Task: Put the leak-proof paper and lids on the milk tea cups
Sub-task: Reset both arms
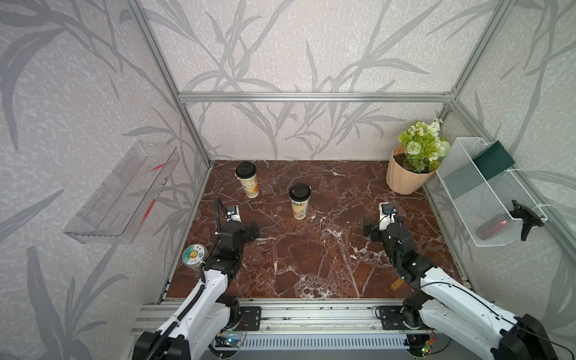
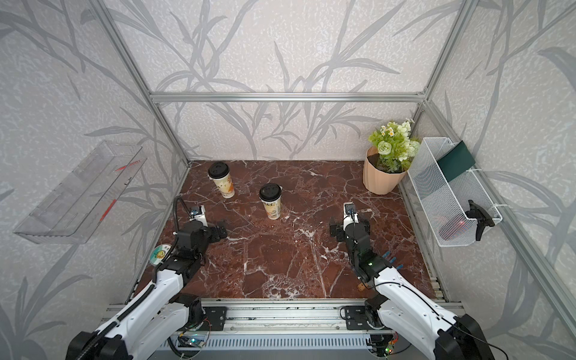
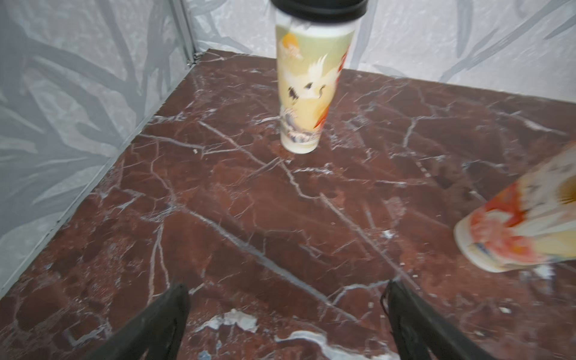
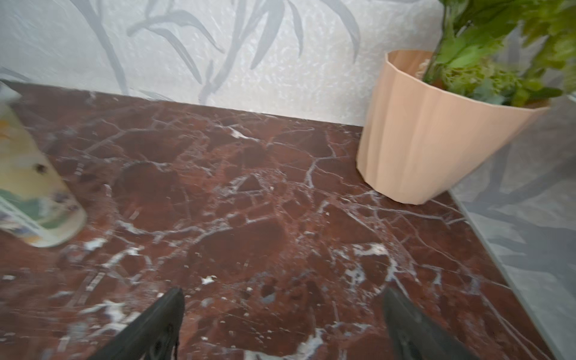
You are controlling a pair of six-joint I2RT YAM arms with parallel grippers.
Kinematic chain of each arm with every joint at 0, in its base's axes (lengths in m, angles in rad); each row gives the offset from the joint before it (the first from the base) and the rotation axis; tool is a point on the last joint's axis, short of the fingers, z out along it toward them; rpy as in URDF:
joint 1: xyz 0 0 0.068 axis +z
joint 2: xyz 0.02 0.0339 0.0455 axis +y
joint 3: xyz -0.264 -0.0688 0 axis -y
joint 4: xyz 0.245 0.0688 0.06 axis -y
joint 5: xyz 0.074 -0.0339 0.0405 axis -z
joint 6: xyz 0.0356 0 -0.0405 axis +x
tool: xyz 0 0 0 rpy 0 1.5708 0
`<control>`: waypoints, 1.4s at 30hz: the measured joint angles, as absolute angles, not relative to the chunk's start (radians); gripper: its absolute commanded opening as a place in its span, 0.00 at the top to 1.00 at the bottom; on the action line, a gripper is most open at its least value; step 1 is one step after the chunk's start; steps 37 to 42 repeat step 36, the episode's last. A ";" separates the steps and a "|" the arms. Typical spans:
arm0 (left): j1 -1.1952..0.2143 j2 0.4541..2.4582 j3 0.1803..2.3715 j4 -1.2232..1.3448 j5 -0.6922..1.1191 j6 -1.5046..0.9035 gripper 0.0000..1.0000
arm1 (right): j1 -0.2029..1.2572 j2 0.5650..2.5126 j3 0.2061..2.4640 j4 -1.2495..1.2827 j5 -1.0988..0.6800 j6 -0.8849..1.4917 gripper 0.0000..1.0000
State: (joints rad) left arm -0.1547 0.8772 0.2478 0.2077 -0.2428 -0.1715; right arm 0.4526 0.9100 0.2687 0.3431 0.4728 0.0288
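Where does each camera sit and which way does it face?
Top views: high behind the base, looking down over the table; both arms show.
Left wrist: low, facing the far cup; the open left gripper shows.
Right wrist: low, facing the flower pot; the open right gripper shows.
Shared: both wrist views catch the near cup.

We see one lidded milk tea cup [image 1: 248, 186] left of centre on the worktop [image 1: 311, 258]. A second cup [image 1: 300, 207] stands nearby.

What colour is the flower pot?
Peach, with vertical ribs. The pot shows best in the right wrist view.
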 measured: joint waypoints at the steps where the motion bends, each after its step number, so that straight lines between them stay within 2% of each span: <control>1: -0.150 0.894 0.226 0.245 -0.252 -0.161 0.00 | 0.434 0.938 0.241 0.385 0.474 0.008 0.01; 4: -0.119 0.998 0.209 0.375 -0.251 -0.132 0.00 | 0.351 1.076 0.194 0.538 0.450 -0.025 0.01; 10: 0.027 1.252 0.272 0.598 -0.174 -0.117 0.00 | 0.256 1.332 0.247 0.765 0.428 -0.054 0.01; 15: 0.102 1.505 0.277 0.913 -0.080 -0.121 0.01 | 0.112 1.580 0.265 1.023 0.309 -0.031 0.01; 25: 0.085 1.538 0.355 0.903 -0.049 -0.106 0.01 | 0.114 1.578 0.327 1.021 0.201 -0.035 0.01; 42: 0.072 1.533 0.360 0.859 -0.078 -0.105 0.01 | 0.144 1.584 0.345 1.016 0.201 -0.062 0.01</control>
